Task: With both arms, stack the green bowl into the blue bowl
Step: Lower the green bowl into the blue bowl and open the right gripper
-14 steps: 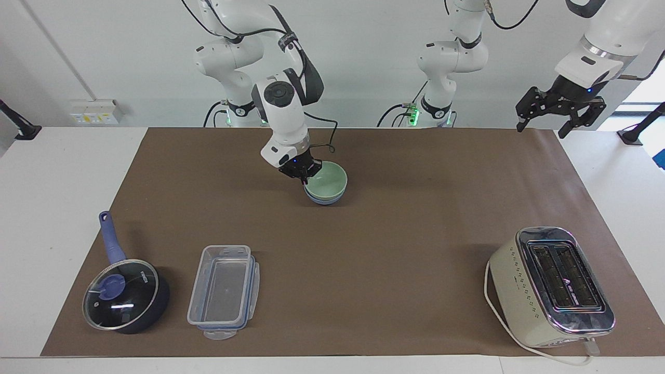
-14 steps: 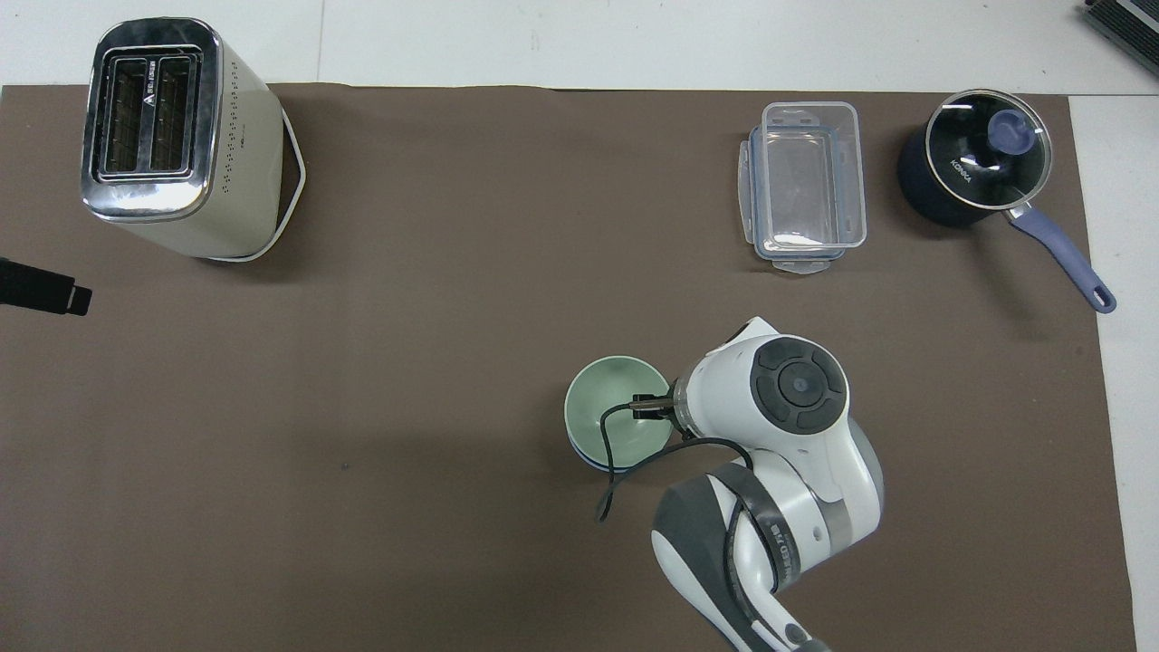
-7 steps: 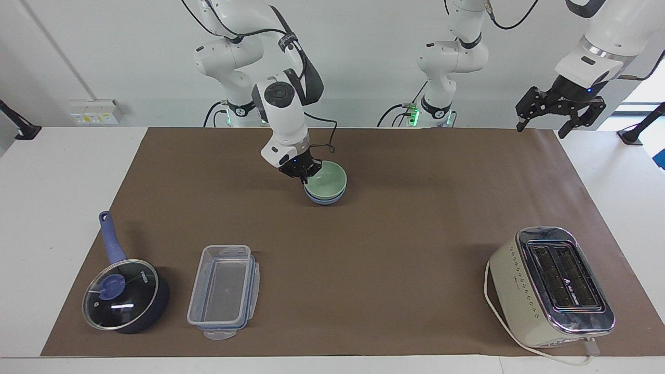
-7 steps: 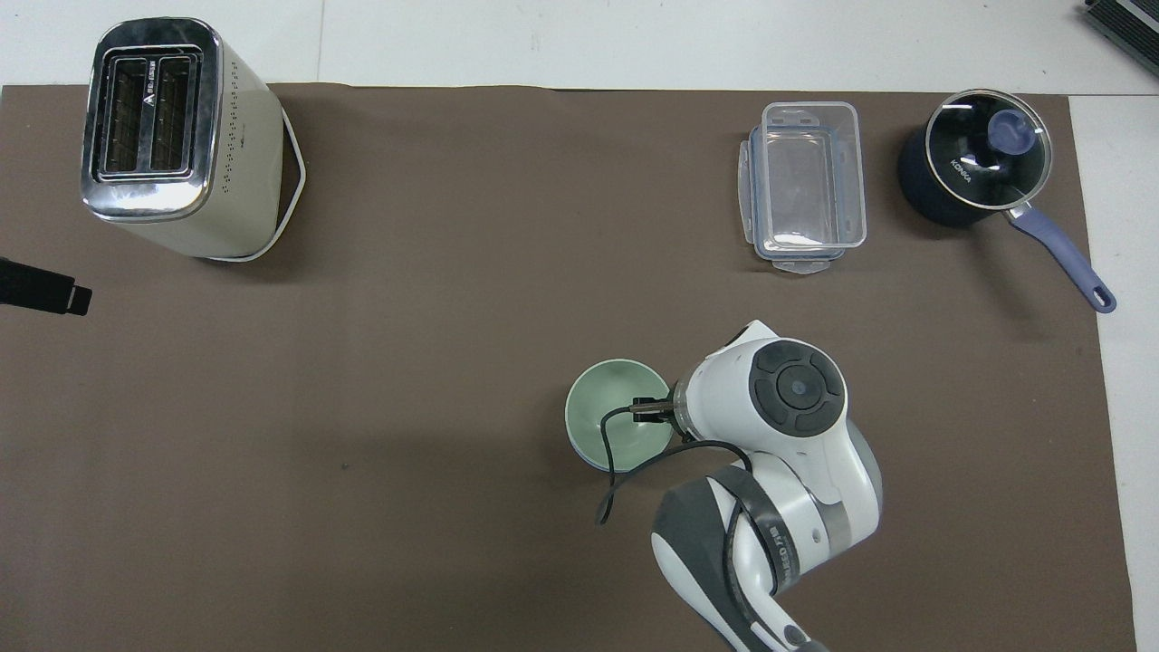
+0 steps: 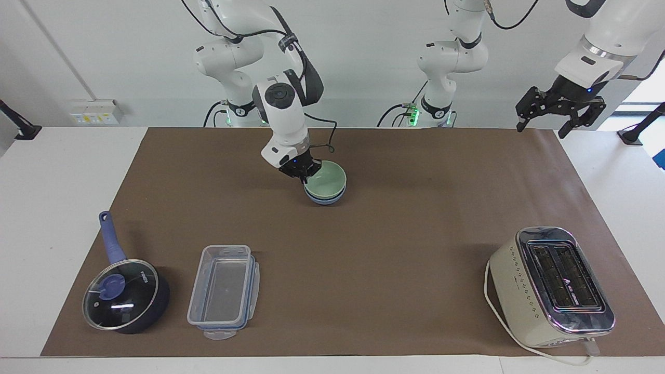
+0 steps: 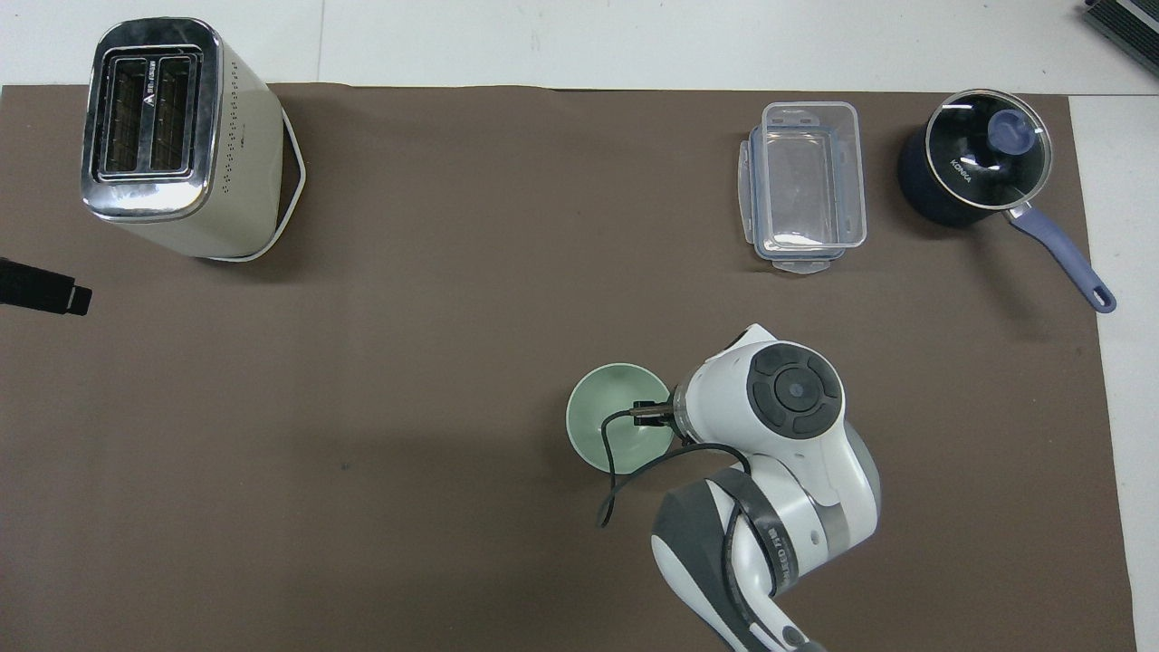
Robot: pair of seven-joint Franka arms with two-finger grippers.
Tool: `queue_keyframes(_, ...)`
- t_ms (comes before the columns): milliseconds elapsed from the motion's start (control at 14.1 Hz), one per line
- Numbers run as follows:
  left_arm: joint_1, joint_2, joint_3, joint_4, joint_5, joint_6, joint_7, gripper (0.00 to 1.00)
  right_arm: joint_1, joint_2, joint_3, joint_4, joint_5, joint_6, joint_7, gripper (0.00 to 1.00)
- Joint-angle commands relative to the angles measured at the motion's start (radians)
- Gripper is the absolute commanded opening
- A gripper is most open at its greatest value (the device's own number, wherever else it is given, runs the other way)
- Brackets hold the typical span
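Observation:
The green bowl (image 5: 328, 179) sits nested inside the blue bowl (image 5: 324, 200), near the robots' edge of the brown mat at mid-table. Only a thin blue band shows under the green rim. My right gripper (image 5: 304, 177) is down at the green bowl's rim on the right arm's side and shut on it. In the overhead view the green bowl (image 6: 605, 426) is partly covered by the right wrist, and the blue bowl is hidden beneath it. My left gripper (image 5: 541, 130) waits open and empty, raised over the mat's corner at the left arm's end.
A cream toaster (image 5: 550, 285) stands farthest from the robots at the left arm's end. A clear plastic box (image 5: 223, 291) and a dark blue lidded saucepan (image 5: 124, 293) lie farthest from the robots toward the right arm's end.
The right gripper and the green bowl have shifted slightly toward the robots, so less of the blue rim shows from above. The left arm has not moved.

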Motion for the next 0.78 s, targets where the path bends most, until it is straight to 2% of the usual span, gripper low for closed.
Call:
queue_keyframes(0, 0.007, -0.017, -0.003, -0.014, -0.005, -0.012, -0.009, 1.0, 0.002, -0.022, 0.0, -0.035, 0.014, 0.041, 0.006, 0.0)
queue_keyframes(212, 0.007, -0.017, -0.003, -0.014, -0.005, -0.012, -0.009, 1.0, 0.002, -0.022, 0.002, -0.038, 0.014, 0.047, 0.004, 0.03)
queue_keyframes(283, 0.007, -0.017, -0.003, -0.014, -0.005, -0.012, -0.009, 1.0, 0.002, -0.02, 0.0, -0.037, 0.016, 0.047, 0.004, 0.13)
queue_keyframes(354, 0.007, -0.017, -0.003, -0.014, -0.005, -0.012, -0.009, 1.0, 0.002, -0.02, 0.0, -0.037, 0.014, 0.047, 0.004, 0.2)
queue_keyframes(566, 0.007, -0.017, -0.003, -0.014, -0.005, -0.012, -0.009, 1.0, 0.002, -0.02, 0.0, -0.037, 0.016, 0.046, 0.006, 0.29)
queue_keyframes(637, 0.007, -0.017, -0.003, -0.014, -0.005, -0.013, -0.009, 1.0, 0.002, -0.016, 0.0, -0.029, 0.014, 0.044, 0.007, 0.4)
queue_keyframes(708, 0.007, -0.017, -0.003, -0.014, -0.005, -0.012, -0.009, 1.0, 0.0, -0.008, 0.0, -0.015, 0.014, 0.044, 0.012, 0.6)
